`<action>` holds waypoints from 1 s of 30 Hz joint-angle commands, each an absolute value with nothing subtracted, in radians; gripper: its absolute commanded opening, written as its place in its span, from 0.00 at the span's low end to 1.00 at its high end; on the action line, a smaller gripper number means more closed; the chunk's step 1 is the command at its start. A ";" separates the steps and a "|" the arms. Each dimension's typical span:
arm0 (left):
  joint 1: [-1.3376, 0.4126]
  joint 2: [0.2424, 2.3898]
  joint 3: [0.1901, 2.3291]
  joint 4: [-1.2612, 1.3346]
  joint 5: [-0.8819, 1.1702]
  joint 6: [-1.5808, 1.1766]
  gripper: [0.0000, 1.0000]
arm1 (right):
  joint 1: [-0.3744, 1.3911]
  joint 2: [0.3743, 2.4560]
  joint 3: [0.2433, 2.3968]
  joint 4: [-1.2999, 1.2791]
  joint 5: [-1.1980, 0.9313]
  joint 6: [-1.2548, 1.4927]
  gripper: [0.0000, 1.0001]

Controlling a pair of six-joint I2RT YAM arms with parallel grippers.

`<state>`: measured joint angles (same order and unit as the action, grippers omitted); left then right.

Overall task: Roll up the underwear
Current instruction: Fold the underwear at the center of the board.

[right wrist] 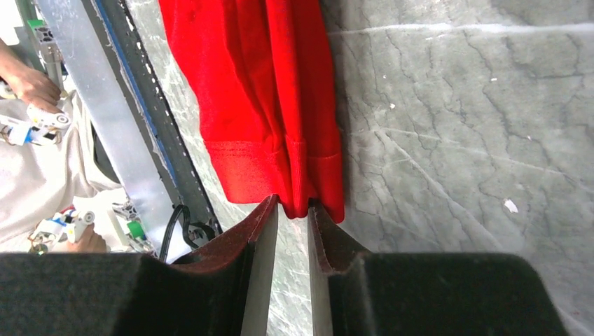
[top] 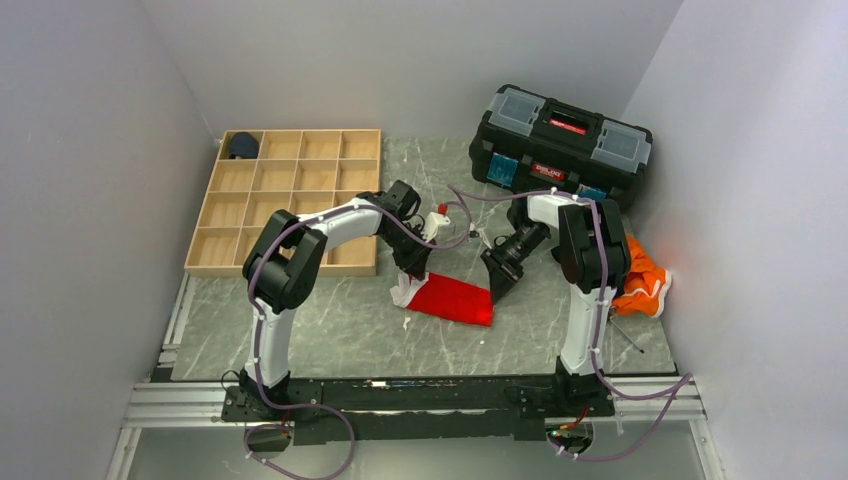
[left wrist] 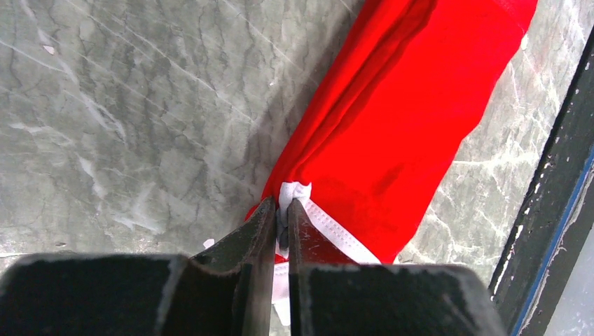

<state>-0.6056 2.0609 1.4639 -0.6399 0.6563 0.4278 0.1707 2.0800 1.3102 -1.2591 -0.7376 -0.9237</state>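
Pinching underwear [left wrist: 399, 119] white trim, left gripper [left wrist: 281, 208]; right gripper [right wrist: 294, 204] jaws slightly apart, red hem at fingertips.

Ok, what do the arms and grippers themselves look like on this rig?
The left arm and right arm both have white links between chunky black joints. Greyish-purple cables run along each, fastened with white ties. The left gripper and right gripper are black, with flat fingers tapering to thin tips.
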 commanded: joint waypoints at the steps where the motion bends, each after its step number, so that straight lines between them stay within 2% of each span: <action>1: -0.608 2.049 1.457 -0.620 0.644 0.425 0.15 | 0.149 2.017 1.344 -1.271 -0.753 -0.937 0.25; 10: -0.608 2.034 1.448 -0.593 0.622 0.385 0.21 | 0.117 1.906 1.343 -1.282 -0.787 -0.929 0.25; 17: -0.607 2.007 1.432 -0.566 0.613 0.356 0.24 | 0.119 1.875 1.338 -1.313 -0.937 -0.968 0.25; 28: -0.602 1.941 1.367 -0.503 0.559 0.317 0.33 | 0.145 2.017 1.371 -1.493 -1.155 -1.152 0.25; 30: -0.601 1.936 1.365 -0.502 0.556 0.316 0.39 | 0.153 2.046 1.363 -1.493 -1.160 -1.160 0.25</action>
